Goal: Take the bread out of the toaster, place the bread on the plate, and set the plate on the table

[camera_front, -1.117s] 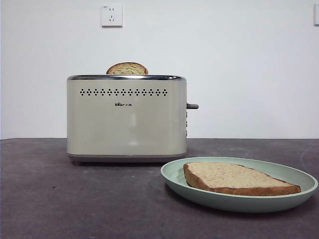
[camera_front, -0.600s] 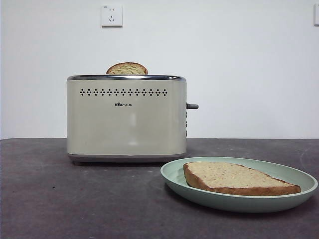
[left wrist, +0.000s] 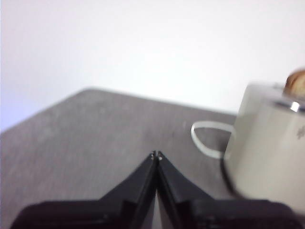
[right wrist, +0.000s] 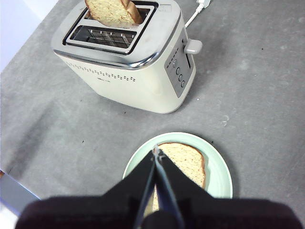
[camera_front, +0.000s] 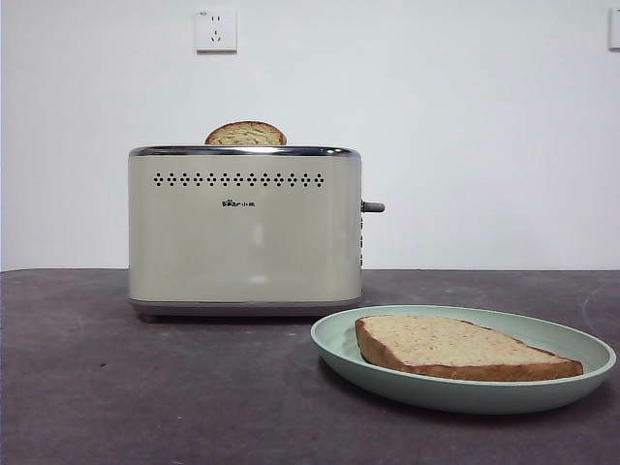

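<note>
The bench (camera_front: 116, 387) is carrying the toaster (camera_front: 245, 230); at its four o'clock in the front view, the plate (camera_front: 334, 341) is sitting flat with the bread (camera_front: 455, 347) lying on it. The right pincer (right wrist: 157, 151) is hovering clenched above that plate, grasping nothing; the left pincer (left wrist: 156, 155) is moving up clenched. Judging the task nearly done, withdrawing straight up seems best, avoiding nudging the rim.
</note>
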